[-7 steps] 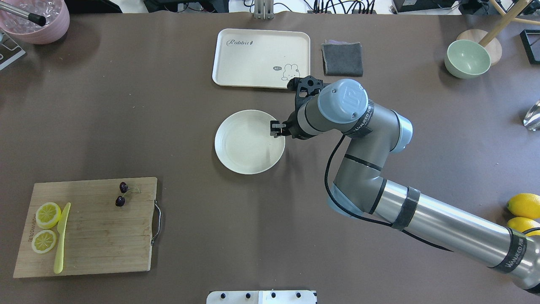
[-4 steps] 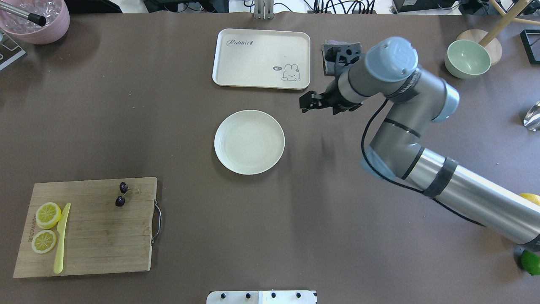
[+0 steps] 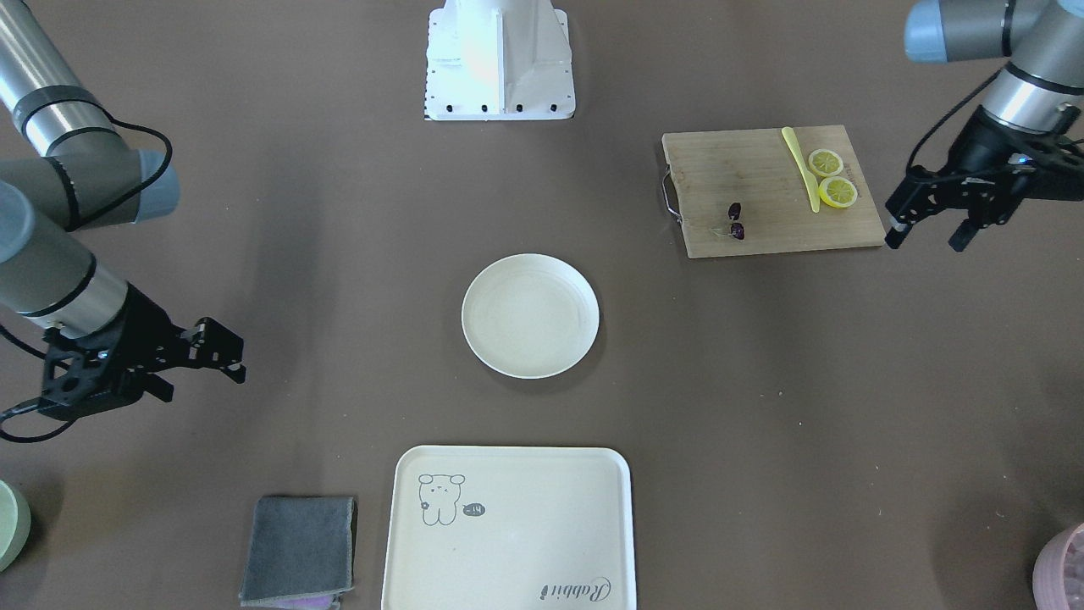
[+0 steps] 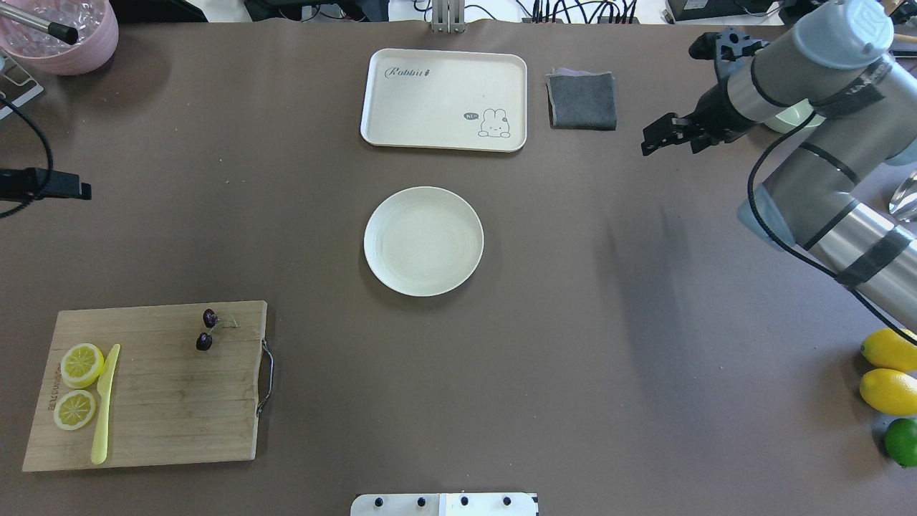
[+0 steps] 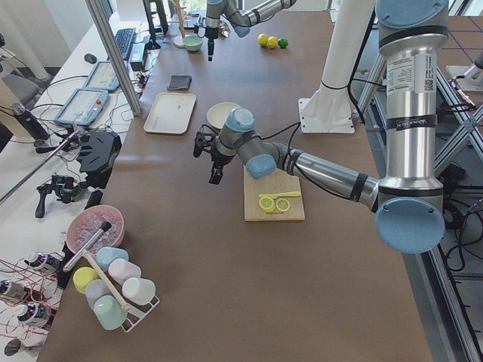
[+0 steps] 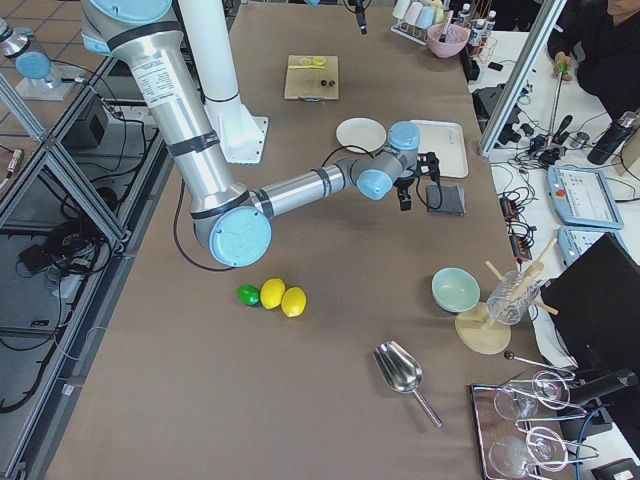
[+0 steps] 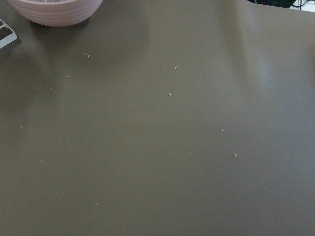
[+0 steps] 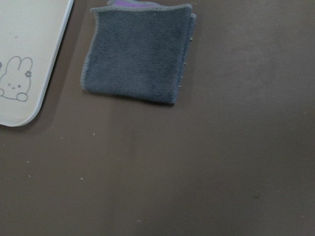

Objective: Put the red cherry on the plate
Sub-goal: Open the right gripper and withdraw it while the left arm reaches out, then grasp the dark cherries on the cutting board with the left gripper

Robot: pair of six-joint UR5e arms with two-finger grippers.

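The red cherry point(image 4: 209, 317) point(image 3: 737, 230), a pair of small dark fruits on thin stems, lies at the corner of the wooden cutting board point(image 4: 165, 401) nearest the plate. The round cream plate point(image 4: 423, 241) point(image 3: 530, 315) sits bare at the table's middle. My left gripper point(image 3: 925, 244) point(image 4: 71, 190) hangs open over bare table, left of the board and a little beyond it, holding nothing. My right gripper point(image 3: 237, 360) point(image 4: 655, 138) is open and holds nothing, far right of the plate near the grey cloth.
Two lemon slices point(image 4: 80, 364) and a yellow knife point(image 4: 104, 405) lie on the board. A cream rabbit tray point(image 4: 444, 99) and a folded grey cloth point(image 4: 582, 100) sit beyond the plate. A pink bowl point(image 4: 61, 32) stands far left, lemons point(image 4: 888, 390) at the right edge.
My right gripper has drawn back from the plate's right rim, moving right and away to beside the grey cloth. My left gripper has come into view at the left edge. The plate stays put.
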